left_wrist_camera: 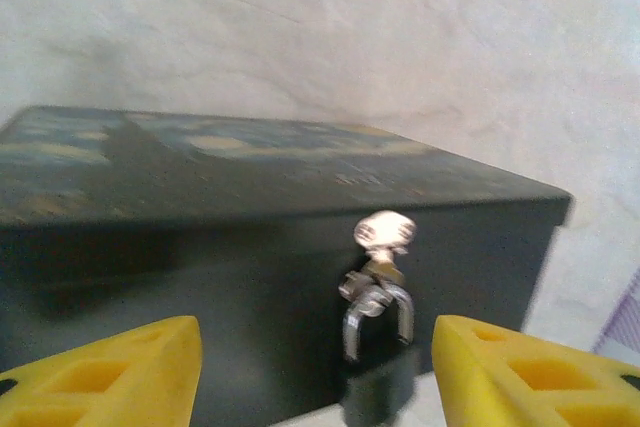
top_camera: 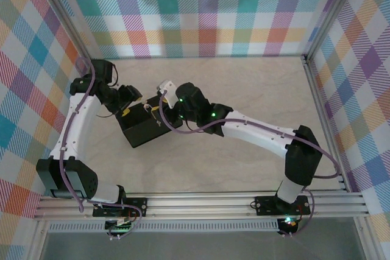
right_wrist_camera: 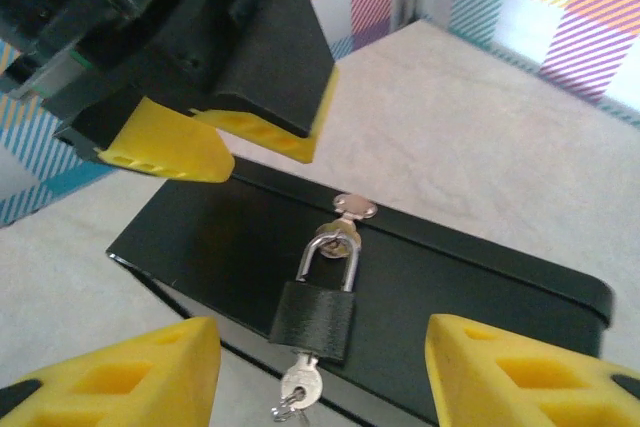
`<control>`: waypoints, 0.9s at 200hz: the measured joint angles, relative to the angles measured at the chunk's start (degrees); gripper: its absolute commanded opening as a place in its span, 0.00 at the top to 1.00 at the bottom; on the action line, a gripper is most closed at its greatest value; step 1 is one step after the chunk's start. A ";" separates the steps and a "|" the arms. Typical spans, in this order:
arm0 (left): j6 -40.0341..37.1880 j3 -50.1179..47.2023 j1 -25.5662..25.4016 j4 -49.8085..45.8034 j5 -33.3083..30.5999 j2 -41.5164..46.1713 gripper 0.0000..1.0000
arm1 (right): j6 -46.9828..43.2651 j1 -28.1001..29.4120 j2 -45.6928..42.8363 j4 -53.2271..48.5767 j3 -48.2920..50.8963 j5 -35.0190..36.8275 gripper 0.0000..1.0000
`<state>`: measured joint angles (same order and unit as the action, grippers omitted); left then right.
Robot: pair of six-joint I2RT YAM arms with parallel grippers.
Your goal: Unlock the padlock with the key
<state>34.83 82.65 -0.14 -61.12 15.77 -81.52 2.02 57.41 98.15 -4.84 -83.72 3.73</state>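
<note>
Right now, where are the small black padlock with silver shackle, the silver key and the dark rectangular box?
Small black padlock (right_wrist_camera: 315,319), right wrist view, its black body.
Silver key (right_wrist_camera: 298,383), right wrist view, its head under the padlock.
Dark rectangular box (right_wrist_camera: 200,237), right wrist view, face left of the padlock.

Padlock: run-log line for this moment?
padlock: hanging on box front, looks locked | key: inserted | left fingers: open, apart | right fingers: open, apart
</note>
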 measured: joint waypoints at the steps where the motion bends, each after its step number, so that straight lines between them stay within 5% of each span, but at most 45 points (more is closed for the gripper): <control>1: -0.07 -0.07 0.07 0.02 -0.07 -0.02 0.37 | -0.02 0.00 0.15 -0.17 -0.20 -0.07 0.42; 70: -2.03 -3.67 2.93 4.96 -1.31 -0.31 0.36 | -2.10 -0.02 12.46 -13.27 -12.35 -2.27 0.42; 180: -2.12 -6.95 3.10 6.34 1.57 3.39 0.37 | -1.36 -0.02 15.67 -16.94 -18.62 -1.42 0.46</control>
<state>32.71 75.70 2.96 -54.78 17.34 -78.13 0.67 57.39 113.82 -21.78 -102.35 2.31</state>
